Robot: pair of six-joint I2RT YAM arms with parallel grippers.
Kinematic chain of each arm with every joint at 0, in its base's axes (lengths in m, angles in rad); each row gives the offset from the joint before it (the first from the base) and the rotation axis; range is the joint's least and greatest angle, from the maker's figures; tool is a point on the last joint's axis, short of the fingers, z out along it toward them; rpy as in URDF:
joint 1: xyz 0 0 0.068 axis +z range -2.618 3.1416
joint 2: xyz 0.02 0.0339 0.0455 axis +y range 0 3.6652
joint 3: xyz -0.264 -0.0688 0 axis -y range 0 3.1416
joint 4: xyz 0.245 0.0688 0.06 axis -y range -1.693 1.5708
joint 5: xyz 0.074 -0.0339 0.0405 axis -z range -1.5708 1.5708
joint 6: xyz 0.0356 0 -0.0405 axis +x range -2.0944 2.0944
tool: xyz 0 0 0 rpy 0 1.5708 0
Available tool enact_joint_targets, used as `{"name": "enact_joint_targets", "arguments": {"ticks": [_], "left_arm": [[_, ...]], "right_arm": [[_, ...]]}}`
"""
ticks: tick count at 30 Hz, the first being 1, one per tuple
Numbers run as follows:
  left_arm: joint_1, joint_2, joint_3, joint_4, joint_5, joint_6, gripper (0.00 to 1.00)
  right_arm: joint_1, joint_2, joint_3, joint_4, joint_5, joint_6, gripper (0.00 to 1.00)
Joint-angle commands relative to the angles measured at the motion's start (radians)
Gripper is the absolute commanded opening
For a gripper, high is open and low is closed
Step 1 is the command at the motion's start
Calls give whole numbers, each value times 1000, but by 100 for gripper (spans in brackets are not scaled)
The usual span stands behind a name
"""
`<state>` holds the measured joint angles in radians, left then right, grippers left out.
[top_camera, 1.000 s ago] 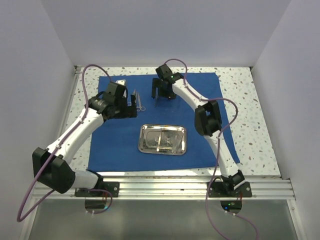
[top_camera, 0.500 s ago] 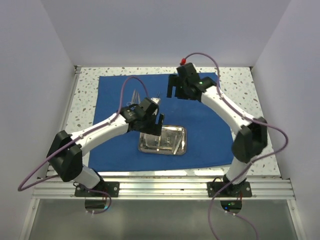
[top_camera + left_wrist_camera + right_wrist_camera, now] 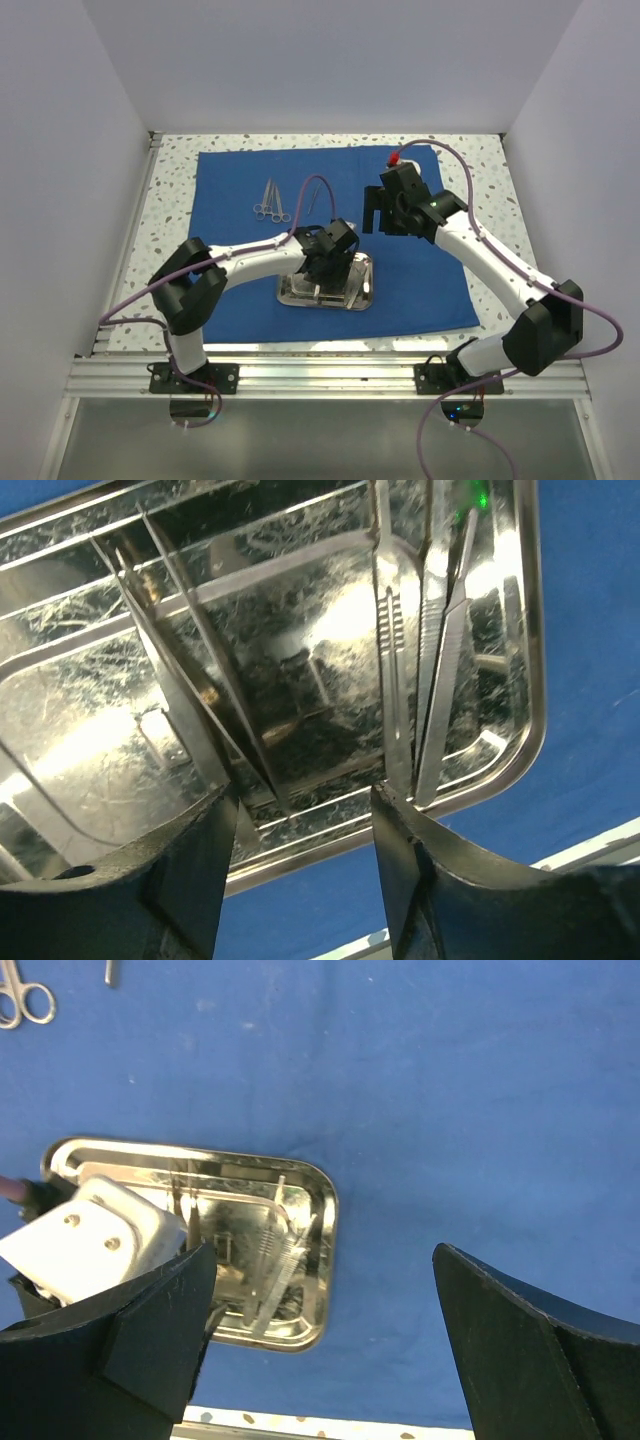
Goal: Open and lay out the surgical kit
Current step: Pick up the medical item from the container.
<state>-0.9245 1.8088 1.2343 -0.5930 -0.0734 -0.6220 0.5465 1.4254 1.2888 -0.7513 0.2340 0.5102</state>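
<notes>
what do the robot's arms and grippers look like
The left arm and right arm have white links with black joint housings; a purple cable loops along each, and the right carries a red connector near its wrist. The left gripper and right gripper are black, with broad tapered fingers.

L gripper (image 3: 323, 268) hides tray (image 3: 363, 291) (partly, prob.)
</notes>
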Motion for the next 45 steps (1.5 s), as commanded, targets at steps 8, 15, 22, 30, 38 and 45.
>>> {"name": "enact_joint_targets", "arguments": {"ticks": [8, 15, 22, 30, 38, 45], "left_arm": [[-17, 89, 96, -21, -62, -73, 50], [-19, 75, 99, -36, -95, -97, 47], [-23, 40, 91, -73, -166, -134, 38], [-23, 41, 73, -61, -154, -131, 37], [-22, 129, 113, -53, -129, -113, 38], [-19, 195, 152, -62, -124, -96, 16]], "right_arm": [[-17, -72, -9, -20, 39, -59, 94], [-39, -82, -34, -17, 21, -76, 94], [-49, -77, -40, -10, 2, -85, 94], [-53, -66, -48, -3, -10, -78, 94], [-53, -66, -42, -16, 2, -81, 94], [-57, -74, -52, -20, 7, -75, 94]]}}
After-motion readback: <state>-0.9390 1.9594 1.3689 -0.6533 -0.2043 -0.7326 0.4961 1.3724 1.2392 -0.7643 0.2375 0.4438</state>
